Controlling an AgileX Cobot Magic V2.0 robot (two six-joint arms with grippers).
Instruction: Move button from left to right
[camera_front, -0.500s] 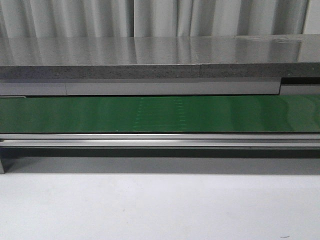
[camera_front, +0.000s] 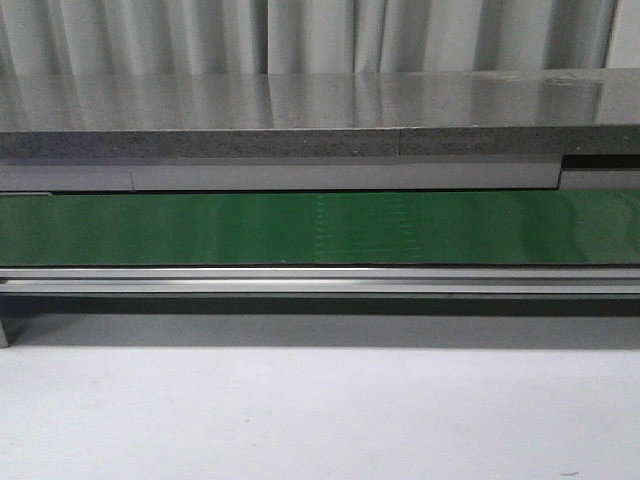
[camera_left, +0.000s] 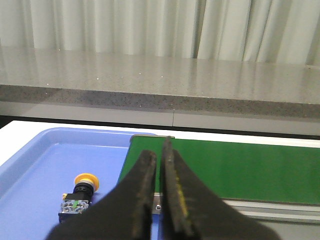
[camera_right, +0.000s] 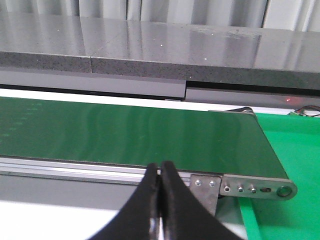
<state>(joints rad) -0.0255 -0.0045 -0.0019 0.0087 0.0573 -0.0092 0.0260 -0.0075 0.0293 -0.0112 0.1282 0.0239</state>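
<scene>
The button (camera_left: 80, 195) lies on its side in a shallow blue tray (camera_left: 35, 165), its yellow-orange round head pointing toward the grey stone counter (camera_left: 160, 82) at the back and its dark blocky body, with a small green mark, toward the camera. It shows only in the left wrist view. It rests on the tray floor near the tray's side that meets the end of the green conveyor belt (camera_left: 240, 167), touching nothing else.

The left gripper (camera_left: 159, 157) hangs above and apart from the button, over the tray edge where the belt begins; the button sits low and off to one side of its black fingers (camera_left: 145, 185). Those fingers are nearly together, with only a thin slit between them and nothing held.

The right gripper (camera_right: 159, 170) is at the belt's other end, over the metal frame rail (camera_right: 240, 187) beside a green surface (camera_right: 285, 150). Its tips are pressed together and hold nothing.

In the front view the belt runs across below the counter's front edge, with a white table (camera_front: 320, 415) in the foreground; neither arm nor button appears there.
</scene>
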